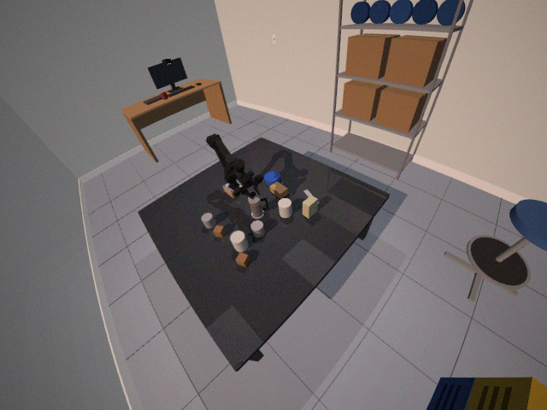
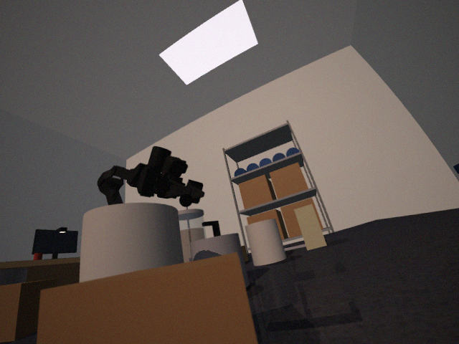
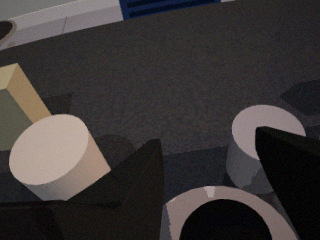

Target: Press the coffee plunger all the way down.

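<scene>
Wrist view: hand (image 3: 210,180) part-open, straddling plunger knob (image 3: 226,239).

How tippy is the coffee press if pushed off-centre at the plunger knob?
Probably fairly tippy: the coffee press is tall and narrow, with the knob high on a thin rod. The side handle may bias it that way. The body looks like rigid glass, so it is likely slick.

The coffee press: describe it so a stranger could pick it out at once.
Find the dark table in the middle of the tiled floor, then the black robot arm at its far side. The coffee press stands right under the gripper. Its neighbours are plain white cylinders and brown blocks; only it has clear walls, a black side handle and a black knob.
</scene>
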`<state>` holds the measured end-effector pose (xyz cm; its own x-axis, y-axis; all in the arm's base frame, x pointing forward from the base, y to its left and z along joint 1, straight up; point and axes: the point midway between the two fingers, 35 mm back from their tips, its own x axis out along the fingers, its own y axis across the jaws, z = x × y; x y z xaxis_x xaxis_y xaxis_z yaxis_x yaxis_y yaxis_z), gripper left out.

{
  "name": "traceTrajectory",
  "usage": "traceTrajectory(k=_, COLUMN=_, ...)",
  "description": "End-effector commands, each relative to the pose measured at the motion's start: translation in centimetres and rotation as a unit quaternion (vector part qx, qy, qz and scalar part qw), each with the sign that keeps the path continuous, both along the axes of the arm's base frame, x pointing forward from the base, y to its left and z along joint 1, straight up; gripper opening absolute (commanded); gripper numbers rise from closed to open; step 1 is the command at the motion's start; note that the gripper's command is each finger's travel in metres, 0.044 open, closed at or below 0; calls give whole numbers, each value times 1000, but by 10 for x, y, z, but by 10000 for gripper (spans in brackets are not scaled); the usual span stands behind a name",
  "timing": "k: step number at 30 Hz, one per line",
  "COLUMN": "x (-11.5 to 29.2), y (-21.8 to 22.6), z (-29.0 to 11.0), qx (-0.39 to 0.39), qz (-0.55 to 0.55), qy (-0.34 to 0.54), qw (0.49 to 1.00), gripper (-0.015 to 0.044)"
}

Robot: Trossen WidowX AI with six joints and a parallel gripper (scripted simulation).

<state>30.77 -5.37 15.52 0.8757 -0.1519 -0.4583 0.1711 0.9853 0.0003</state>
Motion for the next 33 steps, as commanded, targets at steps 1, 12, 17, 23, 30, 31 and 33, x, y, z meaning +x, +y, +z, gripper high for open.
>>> traceTrajectory(k=1, x=0, y=0, z=0, qx=0, qz=0, qy=1, qw=1000, gripper=283)
traceTrajectory(k=12, x=0, y=-2, z=5, qx=-4, qz=1, qy=-2, qw=1000, gripper=440)
traceTrajectory(k=17, x=-13, y=0, z=34, qx=-1, qz=0, qy=4, qw=1000, gripper=440)
traceTrajectory(k=23, x=-46, y=6, z=76, qx=5, qz=-2, qy=14, qw=1000, gripper=440)
traceTrajectory(k=30, x=-46, y=6, z=73, qx=5, qz=-2, qy=14, qw=1000, gripper=440)
traceTrajectory(k=31, x=-46, y=6, z=73, qx=5, qz=-2, qy=14, qw=1000, gripper=440)
traceTrajectory(k=33, x=-46, y=6, z=73, qx=5, qz=-2, qy=14, qw=1000, gripper=440)
